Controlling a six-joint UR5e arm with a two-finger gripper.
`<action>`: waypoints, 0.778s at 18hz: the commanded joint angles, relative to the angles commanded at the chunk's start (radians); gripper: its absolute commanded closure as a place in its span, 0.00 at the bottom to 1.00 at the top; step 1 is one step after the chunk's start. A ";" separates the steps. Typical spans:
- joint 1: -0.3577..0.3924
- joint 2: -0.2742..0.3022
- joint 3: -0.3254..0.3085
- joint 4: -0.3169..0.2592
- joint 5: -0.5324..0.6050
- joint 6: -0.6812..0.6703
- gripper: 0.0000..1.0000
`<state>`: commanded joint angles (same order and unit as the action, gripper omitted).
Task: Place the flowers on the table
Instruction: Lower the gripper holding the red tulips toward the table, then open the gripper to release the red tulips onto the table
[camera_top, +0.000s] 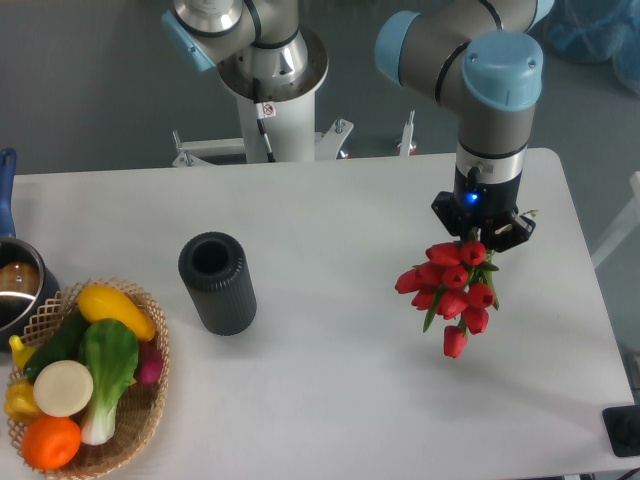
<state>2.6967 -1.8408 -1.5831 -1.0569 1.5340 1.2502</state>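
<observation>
The flowers (450, 290) are a bunch of red tulip buds with green stems, hanging with the buds toward the front over the right part of the white table (330, 400). My gripper (483, 236) is directly above them, pointing down, and is shut on the stem end of the bunch. The fingers are mostly hidden by the wrist and the buds. I cannot tell whether the lowest buds touch the tabletop.
A black ribbed cylinder vase (216, 282) stands upright left of centre. A wicker basket (150, 400) with colourful vegetables sits at the front left corner. A metal pot (18, 290) with a blue handle is at the left edge. A black object (625, 432) lies on the table's front right corner.
</observation>
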 joint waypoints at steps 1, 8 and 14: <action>0.000 0.000 0.000 0.000 0.000 0.000 0.82; -0.014 -0.029 0.006 -0.005 0.001 -0.018 0.82; -0.047 -0.118 0.038 0.006 0.000 -0.067 0.82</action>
<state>2.6492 -1.9588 -1.5448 -1.0508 1.5340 1.1828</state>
